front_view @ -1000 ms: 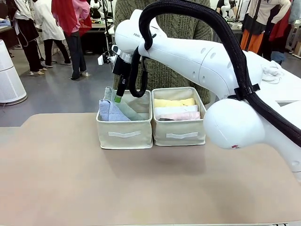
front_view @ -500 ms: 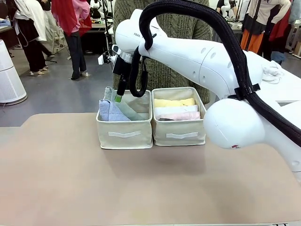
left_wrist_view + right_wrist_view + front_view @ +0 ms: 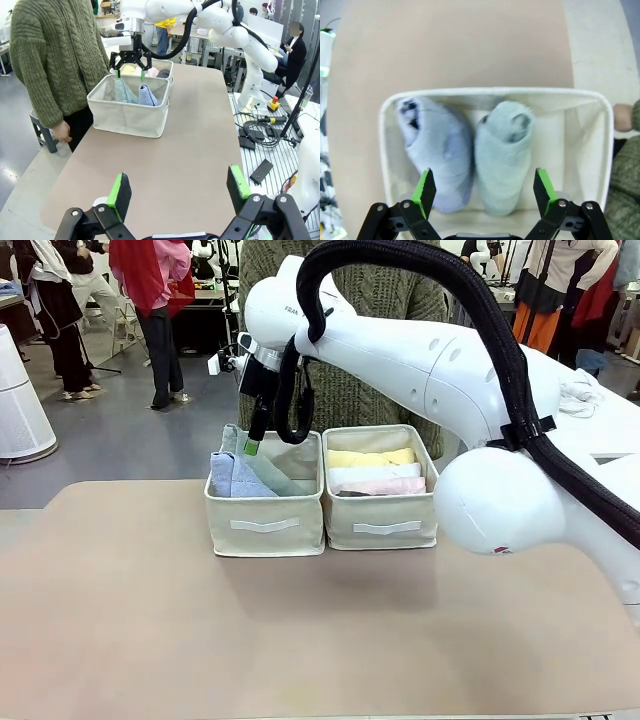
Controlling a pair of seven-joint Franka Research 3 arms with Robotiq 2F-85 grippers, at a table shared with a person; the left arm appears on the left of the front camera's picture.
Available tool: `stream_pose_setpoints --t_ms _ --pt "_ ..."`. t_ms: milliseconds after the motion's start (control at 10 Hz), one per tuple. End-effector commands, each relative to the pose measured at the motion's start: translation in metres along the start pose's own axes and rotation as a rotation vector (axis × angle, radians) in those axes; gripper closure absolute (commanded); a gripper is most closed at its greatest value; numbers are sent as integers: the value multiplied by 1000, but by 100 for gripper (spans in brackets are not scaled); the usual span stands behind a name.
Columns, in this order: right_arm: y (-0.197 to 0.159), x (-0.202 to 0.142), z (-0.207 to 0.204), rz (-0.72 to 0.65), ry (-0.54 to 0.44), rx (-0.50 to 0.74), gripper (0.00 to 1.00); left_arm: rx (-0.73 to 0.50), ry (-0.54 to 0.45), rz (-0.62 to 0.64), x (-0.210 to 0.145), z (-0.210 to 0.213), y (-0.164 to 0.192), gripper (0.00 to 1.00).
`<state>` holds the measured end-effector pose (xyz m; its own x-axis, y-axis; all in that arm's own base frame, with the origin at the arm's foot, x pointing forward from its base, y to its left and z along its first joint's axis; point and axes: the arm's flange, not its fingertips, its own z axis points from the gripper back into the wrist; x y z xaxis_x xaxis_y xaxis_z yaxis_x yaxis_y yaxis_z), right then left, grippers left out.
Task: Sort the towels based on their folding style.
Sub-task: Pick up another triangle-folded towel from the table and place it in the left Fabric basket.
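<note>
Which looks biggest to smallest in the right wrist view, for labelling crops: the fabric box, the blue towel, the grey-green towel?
1. Fabric box, clearly the largest; it holds both towels.
2 and 3. Blue towel and grey-green towel look about alike, so I won't rank them.

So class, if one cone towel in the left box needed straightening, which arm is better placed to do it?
Probably the right: its open end effector hangs directly above the blue towel and green towel in the left box. The left end effector sits open, far back across the table.
</note>
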<state>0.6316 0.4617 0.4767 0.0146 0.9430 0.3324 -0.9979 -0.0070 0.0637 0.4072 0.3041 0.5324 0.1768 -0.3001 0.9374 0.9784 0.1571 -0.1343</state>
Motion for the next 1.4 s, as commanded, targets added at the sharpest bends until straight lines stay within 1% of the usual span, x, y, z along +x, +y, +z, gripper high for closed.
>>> stream_pose_setpoints --t_ms 0,100,200,300,400,500,700,800,900,1000,1100,1200,1300 --pt "48 11 53 -141 189 25 0 8 -11 -6 2 0 -2 0" --pt "98 -7 82 -217 250 -24 0 8 -11 -6 2 0 -2 0" --pt "136 -29 99 -288 279 -59 0 8 -11 -6 2 0 -2 0" --pt "166 -57 107 -404 360 -11 0 8 -11 -6 2 0 -2 0" --pt "190 -92 114 -574 506 76 0 8 -11 -6 2 0 -2 0" --pt "215 -124 129 -687 620 111 0 8 -11 -6 2 0 -2 0" --pt "242 -162 152 -788 704 117 0 8 -11 -6 2 0 -2 0" --pt "250 -182 164 -823 713 107 0 8 -11 -6 2 0 -2 0" --pt "254 -199 176 -820 678 43 0 8 -11 -6 2 0 -2 0" --pt "253 -216 192 -813 560 -191 0 8 -11 -6 2 0 -2 0" --pt "252 -230 208 -762 437 -335 0 8 -11 -6 2 0 -2 0" --pt "248 -243 220 -727 333 -415 0 8 -11 -6 2 0 -2 0" --pt "239 -253 228 -705 259 -486 0 8 -11 -6 2 0 -2 0"
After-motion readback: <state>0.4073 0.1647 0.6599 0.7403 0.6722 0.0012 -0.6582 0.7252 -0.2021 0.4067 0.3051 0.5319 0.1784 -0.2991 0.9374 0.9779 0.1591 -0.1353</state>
